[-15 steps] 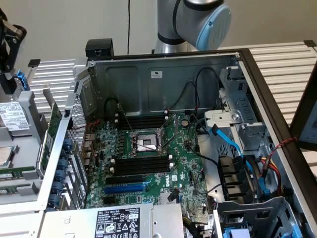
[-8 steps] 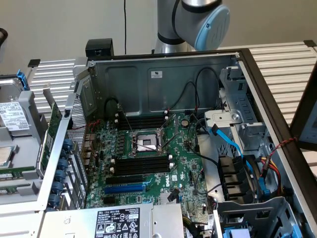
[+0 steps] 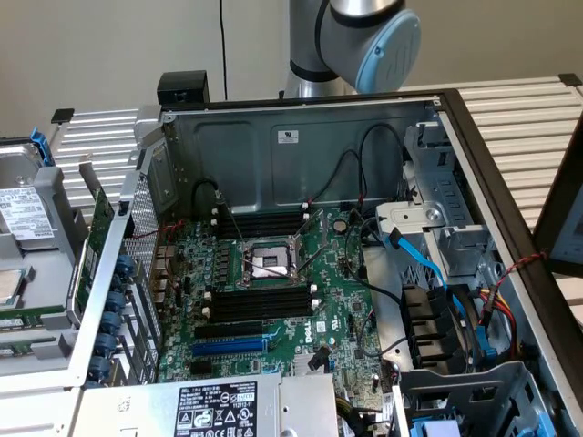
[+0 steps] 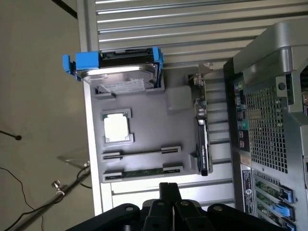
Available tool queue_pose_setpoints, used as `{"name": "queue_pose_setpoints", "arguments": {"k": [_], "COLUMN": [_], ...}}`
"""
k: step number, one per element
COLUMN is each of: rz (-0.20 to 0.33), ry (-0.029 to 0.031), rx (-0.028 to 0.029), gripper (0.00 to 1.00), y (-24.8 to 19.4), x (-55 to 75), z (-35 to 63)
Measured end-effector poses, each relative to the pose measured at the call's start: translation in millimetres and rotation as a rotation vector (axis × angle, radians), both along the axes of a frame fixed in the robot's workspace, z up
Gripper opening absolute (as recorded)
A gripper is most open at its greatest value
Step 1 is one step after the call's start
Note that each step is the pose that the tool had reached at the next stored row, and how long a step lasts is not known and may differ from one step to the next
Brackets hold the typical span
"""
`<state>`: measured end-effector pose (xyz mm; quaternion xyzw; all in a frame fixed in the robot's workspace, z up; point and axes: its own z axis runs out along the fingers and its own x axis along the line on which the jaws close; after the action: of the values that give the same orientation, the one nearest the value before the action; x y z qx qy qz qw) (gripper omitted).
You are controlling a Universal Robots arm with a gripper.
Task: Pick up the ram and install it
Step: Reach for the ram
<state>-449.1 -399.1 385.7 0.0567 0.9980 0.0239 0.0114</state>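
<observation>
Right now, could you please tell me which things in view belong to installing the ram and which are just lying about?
For the job:
- the ram in the grey tray
- the black memory slots on the motherboard
- the gripper, shut

Lying about:
- the hard drive
- the processor chip
- the expansion card
- the blue cables

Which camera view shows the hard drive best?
The wrist view: the hard drive shows whole, held in its blue bracket. The exterior view catches just part of it, cut off at the exterior view's left edge.
</observation>
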Motion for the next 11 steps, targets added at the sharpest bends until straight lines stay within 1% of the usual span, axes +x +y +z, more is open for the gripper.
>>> {"name": "queue_pose_setpoints", "arguments": {"k": [5, 11], "rz": [0.0, 0.0], "ry": [0.0001, 0.0001], "rx": [0.0, 0.0], "gripper": [0.11, 0.11], "y": [0.0, 0.0], "x": [-15.1, -29.6], "z": [-0.3, -1.3]}}
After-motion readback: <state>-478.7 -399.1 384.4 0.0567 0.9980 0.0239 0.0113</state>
